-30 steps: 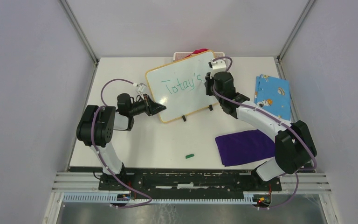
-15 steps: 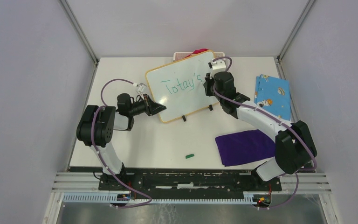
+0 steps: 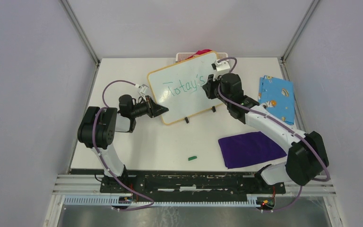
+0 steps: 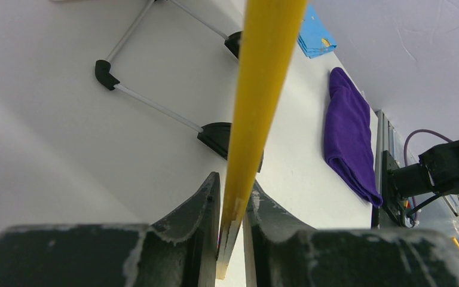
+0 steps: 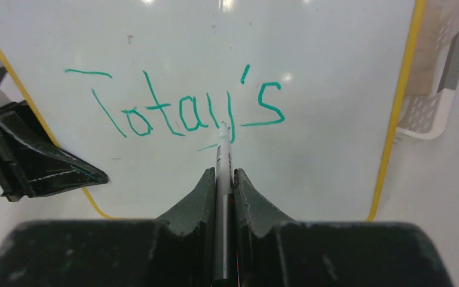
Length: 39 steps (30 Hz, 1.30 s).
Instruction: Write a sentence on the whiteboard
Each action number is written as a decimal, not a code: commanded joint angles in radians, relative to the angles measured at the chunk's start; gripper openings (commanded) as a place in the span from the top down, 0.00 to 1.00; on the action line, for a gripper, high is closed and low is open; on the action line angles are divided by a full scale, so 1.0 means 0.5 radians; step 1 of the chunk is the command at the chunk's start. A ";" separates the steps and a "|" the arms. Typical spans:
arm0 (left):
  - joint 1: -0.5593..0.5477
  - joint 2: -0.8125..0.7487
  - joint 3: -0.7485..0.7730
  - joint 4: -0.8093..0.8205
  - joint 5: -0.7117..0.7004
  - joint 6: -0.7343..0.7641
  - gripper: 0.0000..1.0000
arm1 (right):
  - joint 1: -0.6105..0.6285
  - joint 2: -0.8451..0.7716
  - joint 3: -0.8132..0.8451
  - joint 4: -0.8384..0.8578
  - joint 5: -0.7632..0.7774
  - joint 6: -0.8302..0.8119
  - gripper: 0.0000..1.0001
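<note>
The whiteboard (image 3: pixel 194 101) stands tilted at the back middle of the table on two black feet. On it is the sentence (image 3: pixel 184 86) in green, reading "Totay's" (image 5: pixel 179 113). My left gripper (image 3: pixel 163 109) is shut on the board's yellow frame (image 4: pixel 266 72) at its lower left corner, with the frame edge pinched between the fingers (image 4: pixel 232 197). My right gripper (image 3: pixel 209 87) is shut on a grey marker (image 5: pixel 222 158) that points at the board. The marker's tip sits just under the "y". I cannot tell whether it touches.
A white basket (image 3: pixel 183 56) stands behind the board and also shows in the right wrist view (image 5: pixel 436 89). A blue patterned cloth (image 3: pixel 276 97) lies at the right, a purple cloth (image 3: pixel 250 149) near the right front, and a green cap (image 3: pixel 192 158) near the front middle.
My right arm has risen slightly, its gripper turning a little. The left arm and the board stay where they were.
</note>
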<state>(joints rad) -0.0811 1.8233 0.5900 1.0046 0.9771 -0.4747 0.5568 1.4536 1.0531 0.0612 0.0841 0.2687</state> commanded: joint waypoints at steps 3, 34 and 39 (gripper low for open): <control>0.003 0.050 0.016 -0.033 -0.120 0.026 0.75 | 0.172 -0.432 -0.135 0.089 0.164 -0.183 1.00; -0.008 0.039 0.014 -0.061 -0.142 0.043 0.75 | 0.862 0.223 0.019 0.272 0.518 -0.497 1.00; -0.007 0.044 0.020 -0.070 -0.144 0.047 0.75 | 0.862 0.306 0.053 0.261 0.523 -0.495 1.00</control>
<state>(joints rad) -0.0811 1.8233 0.5900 1.0019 0.9768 -0.4744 0.9821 1.5852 1.0302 0.1669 0.3241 0.0280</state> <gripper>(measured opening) 0.253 0.175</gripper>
